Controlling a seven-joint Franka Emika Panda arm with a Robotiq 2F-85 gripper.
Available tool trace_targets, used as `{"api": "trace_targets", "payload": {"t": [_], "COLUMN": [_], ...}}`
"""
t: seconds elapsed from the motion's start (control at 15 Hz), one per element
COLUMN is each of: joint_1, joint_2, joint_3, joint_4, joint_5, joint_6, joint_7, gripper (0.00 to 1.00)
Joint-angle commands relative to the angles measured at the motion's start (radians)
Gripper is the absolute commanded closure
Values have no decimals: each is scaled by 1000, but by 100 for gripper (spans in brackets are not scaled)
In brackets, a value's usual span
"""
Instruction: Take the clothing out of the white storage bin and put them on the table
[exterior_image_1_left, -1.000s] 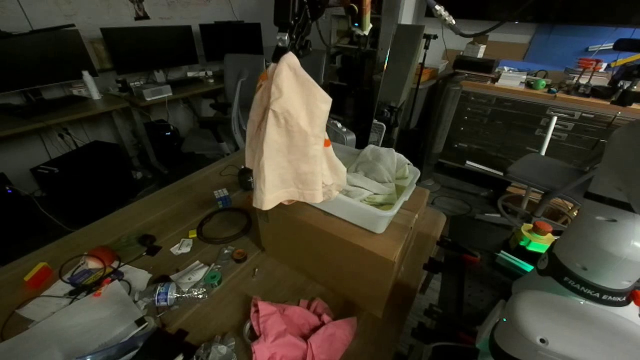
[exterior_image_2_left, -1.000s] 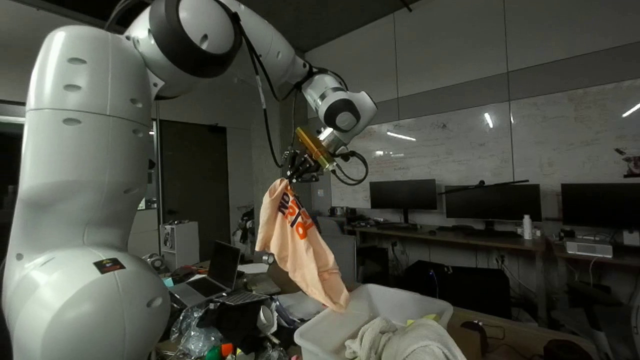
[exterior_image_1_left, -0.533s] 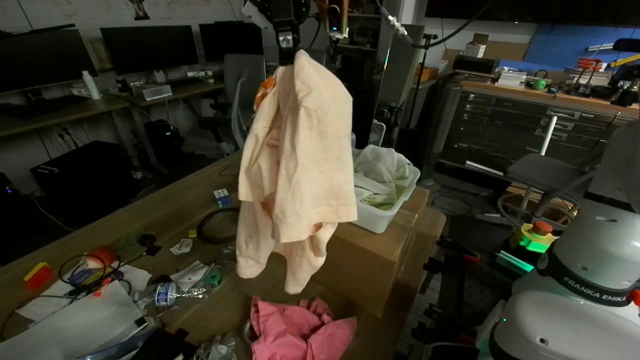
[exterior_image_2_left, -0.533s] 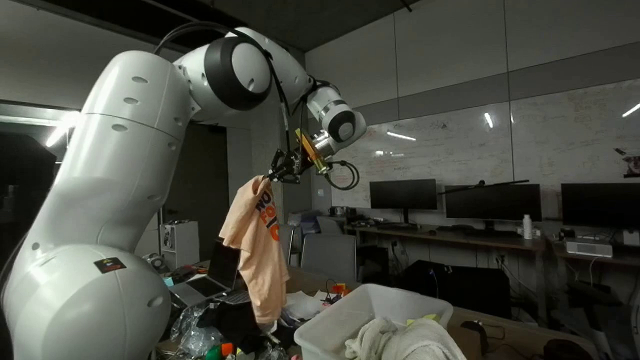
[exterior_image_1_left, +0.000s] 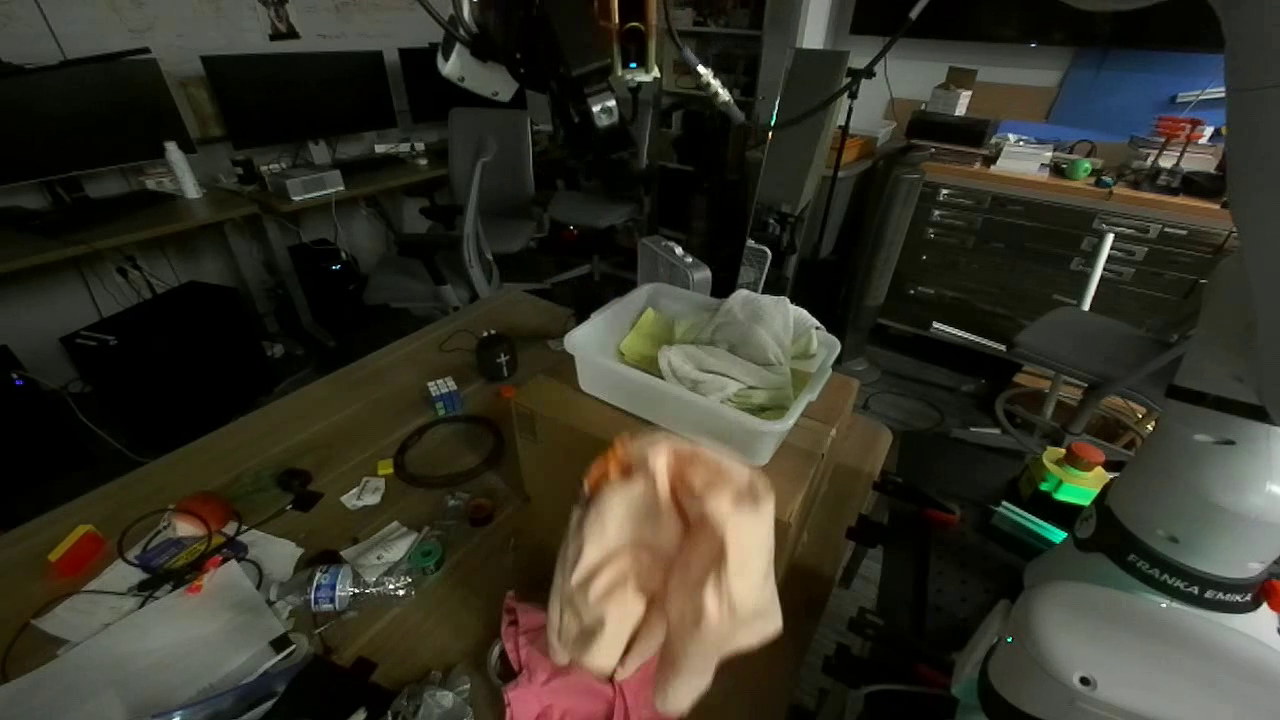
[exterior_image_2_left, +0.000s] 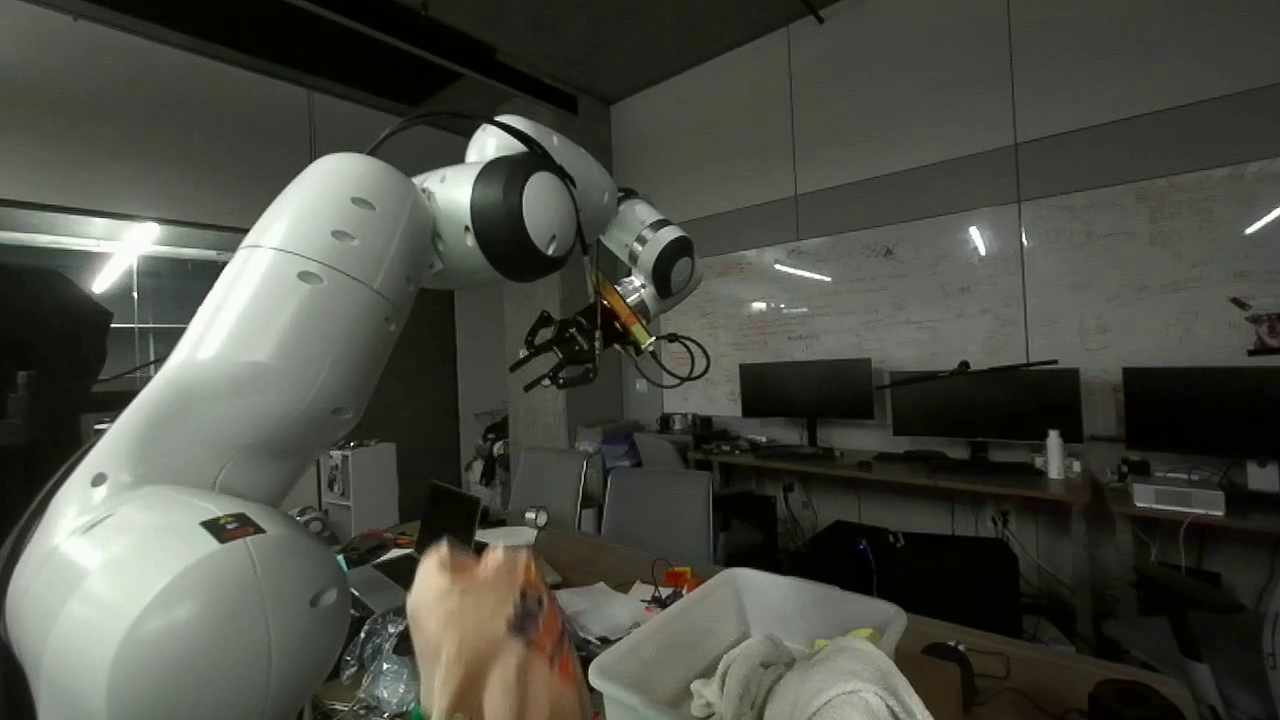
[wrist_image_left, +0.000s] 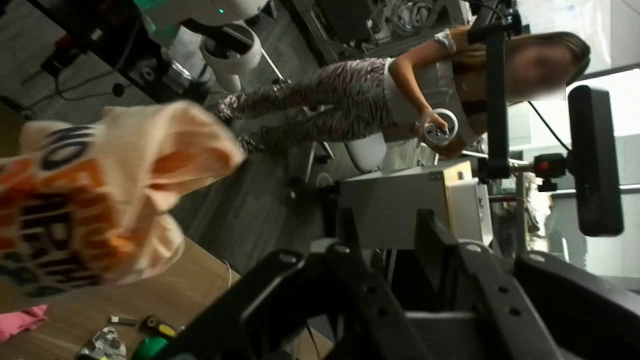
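The peach shirt (exterior_image_1_left: 680, 560) with orange and dark print is in mid-air, blurred, above the pink garment (exterior_image_1_left: 540, 680) on the table (exterior_image_1_left: 340, 430). The shirt also shows in an exterior view (exterior_image_2_left: 490, 630) and at the left of the wrist view (wrist_image_left: 125, 195). My gripper (exterior_image_2_left: 520, 377) is open, empty and well above the shirt, with its fingers apart in the wrist view (wrist_image_left: 385, 220). The white storage bin (exterior_image_1_left: 650, 398) holds a whitish towel (exterior_image_1_left: 750, 335) and a yellow-green cloth (exterior_image_1_left: 647, 340). The bin also shows in an exterior view (exterior_image_2_left: 650, 660).
The bin stands on a cardboard box (exterior_image_1_left: 540, 445). A coiled cable (exterior_image_1_left: 405, 460), a puzzle cube (exterior_image_1_left: 445, 396), a plastic bottle (exterior_image_1_left: 335, 588) and papers (exterior_image_1_left: 180, 640) lie on the table. A person (wrist_image_left: 350, 100) stands beyond in the wrist view.
The shirt hung from my shut gripper before. The gripper moved away from above the bin toward the robot's base side, then opened, and the shirt has dropped from it.
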Motion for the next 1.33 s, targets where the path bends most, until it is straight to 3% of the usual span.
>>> {"api": "trace_targets", "payload": {"t": [0.0, 0.27, 0.6, 0.93, 1.27], "joint_1": [23, 4, -80, -188, -189], "joint_2": [75, 68, 56, 36, 19], "joint_3": [14, -17, -122, -150, -173], "joint_4": [140, 119, -1, -208, -417], "joint_5": [-126, -253, -305, -310, -331], "joint_6": [-52, 83, 311, 615, 962], "joint_7": [25, 57, 52, 109, 244], "gripper": [31, 1, 0, 0, 0]}}
